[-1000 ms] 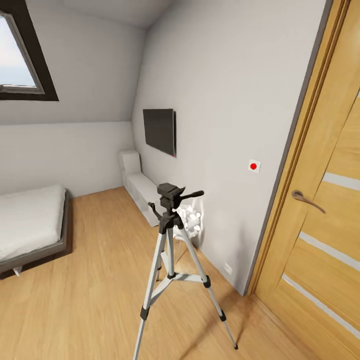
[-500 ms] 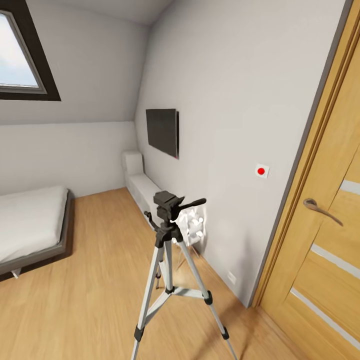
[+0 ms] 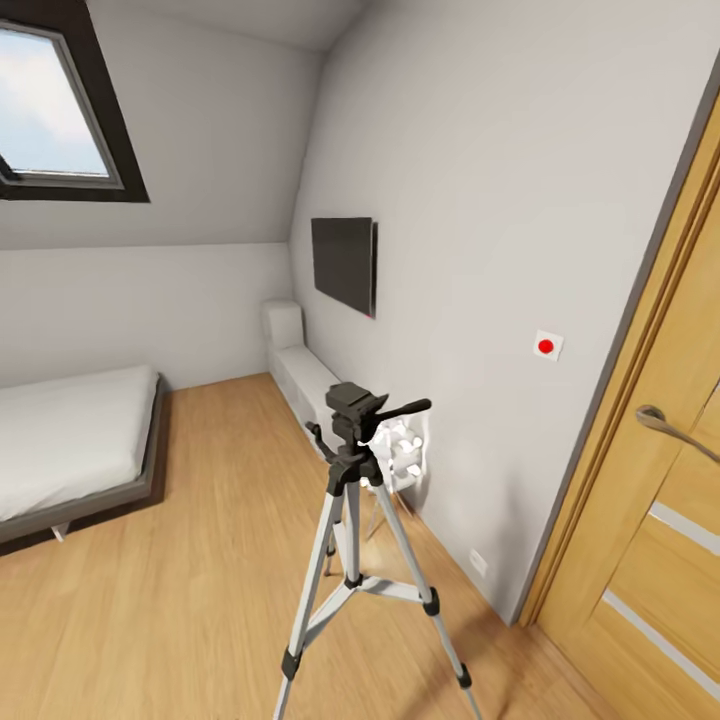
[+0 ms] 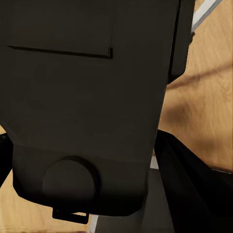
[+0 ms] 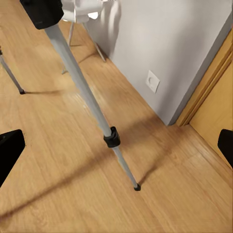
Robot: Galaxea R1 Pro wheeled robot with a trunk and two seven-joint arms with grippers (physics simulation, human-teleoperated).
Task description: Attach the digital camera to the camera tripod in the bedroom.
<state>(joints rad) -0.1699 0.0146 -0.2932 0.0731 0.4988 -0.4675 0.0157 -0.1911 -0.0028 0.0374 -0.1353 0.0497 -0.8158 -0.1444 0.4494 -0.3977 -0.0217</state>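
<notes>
Camera tripod (image 3: pixel 350 520) upright on the wood floor (image 3: pixel 180 560), near the wooden door (image 3: pixel 660 480), black head bare. Right pincer (image 5: pixel 116 145) spread wide, aimed down at a tripod leg near the door. Left pincer: cannot tell, blocked by a close black body, possibly the digital camera (image 4: pixel 82 97).

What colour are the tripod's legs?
Silver-white with black joints and feet on the tripod, clearest in the head view.

Light wood floor (image 3: pixel 200 560) carries the camera tripod (image 3: pixel 352 520), three feet planted. A grey low bed (image 3: pixel 75 455) and white spiky lamp (image 3: pixel 400 455) also stand on it.
</notes>
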